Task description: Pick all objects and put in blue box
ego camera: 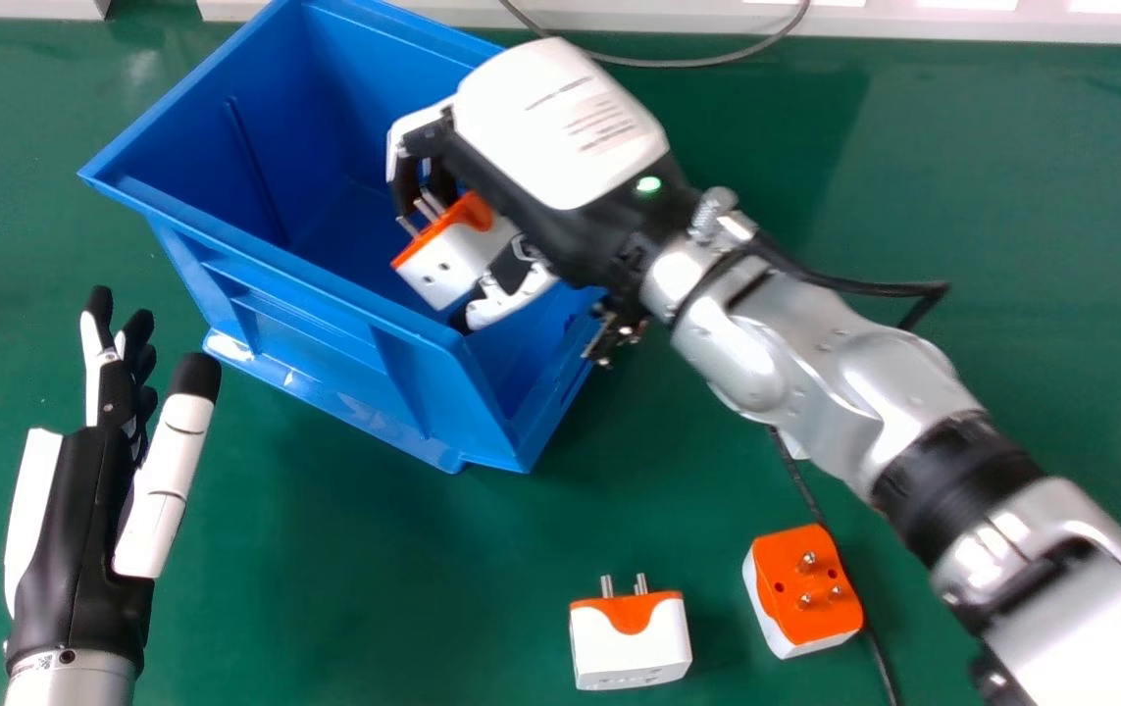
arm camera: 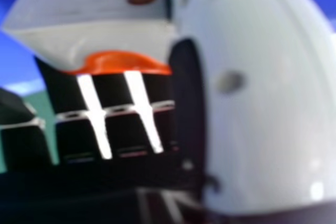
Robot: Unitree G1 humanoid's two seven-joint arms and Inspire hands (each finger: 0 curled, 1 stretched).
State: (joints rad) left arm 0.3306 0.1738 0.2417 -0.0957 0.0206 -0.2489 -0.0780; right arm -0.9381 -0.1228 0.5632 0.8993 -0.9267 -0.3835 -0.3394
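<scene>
Against the green table (ego camera: 374, 588), right fingers (ego camera: 399, 147) curl round a plug adapter (ego camera: 452, 263) over the blue box (ego camera: 315, 338), left fingers (ego camera: 90, 358) straight.

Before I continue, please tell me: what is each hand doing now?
Left hand: open, holding nothing.
Right hand: closed on a white and orange plug.

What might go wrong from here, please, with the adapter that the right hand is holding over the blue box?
The right hand grips the adapter at an angle, so it may slip or tumble as the fingers open. It is held near the wall of the box closest to the robot, so a small sideways drift might knock it there. Its bare pins could catch on the fingers at release.
</scene>
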